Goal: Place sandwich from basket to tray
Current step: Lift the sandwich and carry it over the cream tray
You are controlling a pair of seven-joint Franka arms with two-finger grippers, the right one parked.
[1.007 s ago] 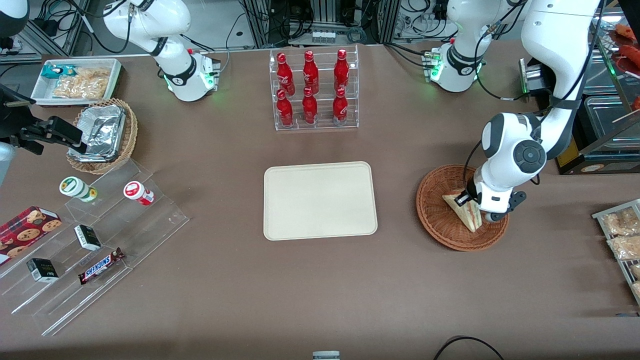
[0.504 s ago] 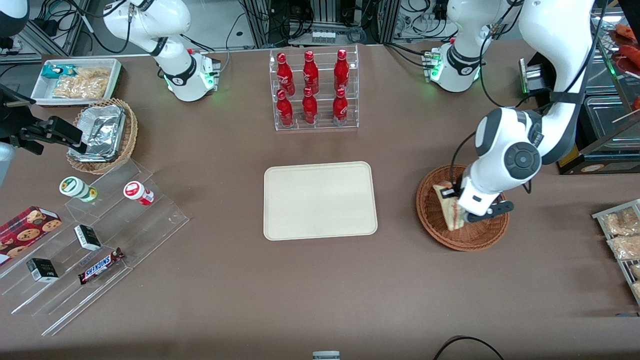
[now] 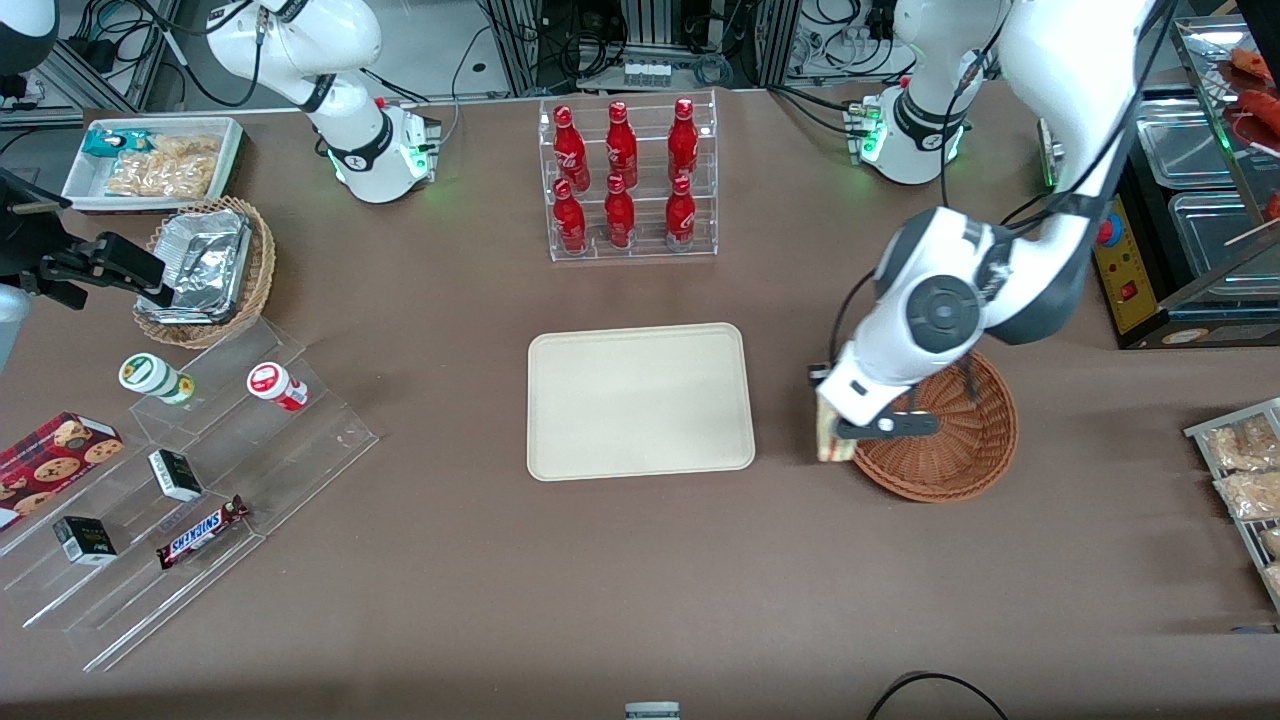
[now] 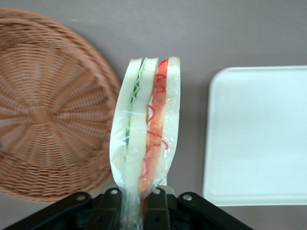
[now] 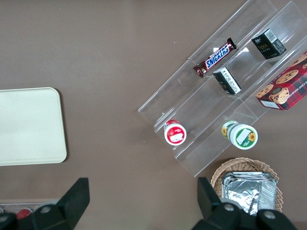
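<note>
Front view has my gripper (image 3: 832, 432) right of centre in the frame, hanging over the basket's (image 3: 960, 470) rim on the side that faces the tray (image 3: 640, 345). Its fingers are pinched on the sandwich (image 3: 828, 436), which shows here only as a narrow pale sliver edge-on below the wrist. The left wrist view makes the hold plain: the sandwich (image 4: 146, 129) stands on edge in its clear wrap, its white bread and red and green filling running straight out from the black fingers (image 4: 109, 211), clamped at its near end. The basket (image 4: 48, 115) beneath it is bare, and the tray (image 4: 259, 139) lies just beside the sandwich across a strip of brown table (image 4: 192, 52).

I judge I am in the carry step: pickup done, nothing on the tray yet. Next I need to travel sideways toward the middle of the frame until the sandwich is over the tray's flat middle, lower it until it nearly rests there, then release.
</note>
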